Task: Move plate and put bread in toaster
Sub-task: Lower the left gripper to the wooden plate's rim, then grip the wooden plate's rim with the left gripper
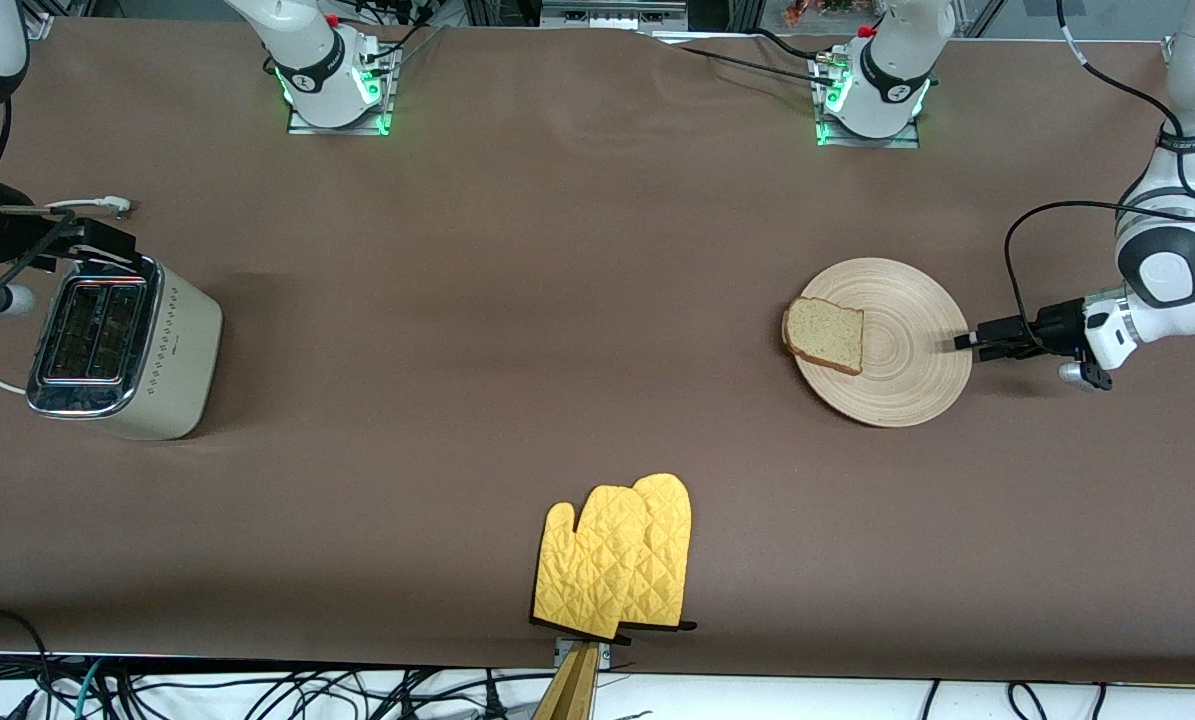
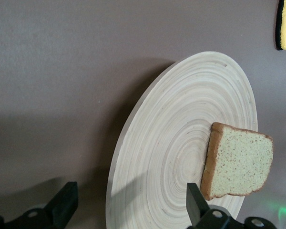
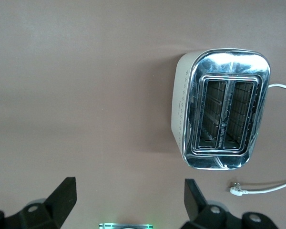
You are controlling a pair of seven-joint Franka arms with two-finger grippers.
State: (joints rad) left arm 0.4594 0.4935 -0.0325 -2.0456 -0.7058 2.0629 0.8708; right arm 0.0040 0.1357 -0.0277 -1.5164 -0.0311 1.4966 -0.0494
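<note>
1. Currently: wooden plate (image 1: pixel 907 370) sits on the brown table (image 1: pixel 517 330) toward the left arm's end, bread slice (image 1: pixel 825 335) lying on the plate's edge that faces the toaster.
2. Left gripper (image 1: pixel 962 342) is low at the plate's rim, on the side away from the bread; fingers (image 2: pixel 198 205) spread wide, nothing held.
3. Toaster (image 1: pixel 122 345) stands at the right arm's end, both slots empty, white cord (image 3: pixel 271 188) lying beside it.
4. Right gripper (image 1: pixel 67 240) hangs over the toaster, jaws apart, empty.
5. Yellow oven mitts (image 1: pixel 617 560) lie at the table edge nearest the front camera.
</note>
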